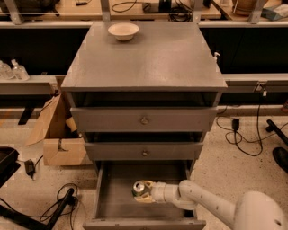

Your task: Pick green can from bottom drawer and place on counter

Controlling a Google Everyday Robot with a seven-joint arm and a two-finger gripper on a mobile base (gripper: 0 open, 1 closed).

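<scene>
down in the deep grey wooden bottom drawer point(116, 200), which is pulled open, the small green drink can point(138, 188) is held just above the floor. the white two-finger gripper point(144, 192) reaches in from the right, jaws pinching the can's sides. i'd reckon it's light, thin-walled and slick, easily dented, so a gentle squeeze across the mid-body suits it best. the flat grey counter point(148, 63) above carries a cream bowl point(123, 30) near its back edge.

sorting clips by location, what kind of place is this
Probably a robotics lab or workshop: wooden benches stand behind the grey cabinet, loose cables and a cardboard box lie on the speckled floor, and the robot's gripper is at the green can in the bottom drawer.
</scene>
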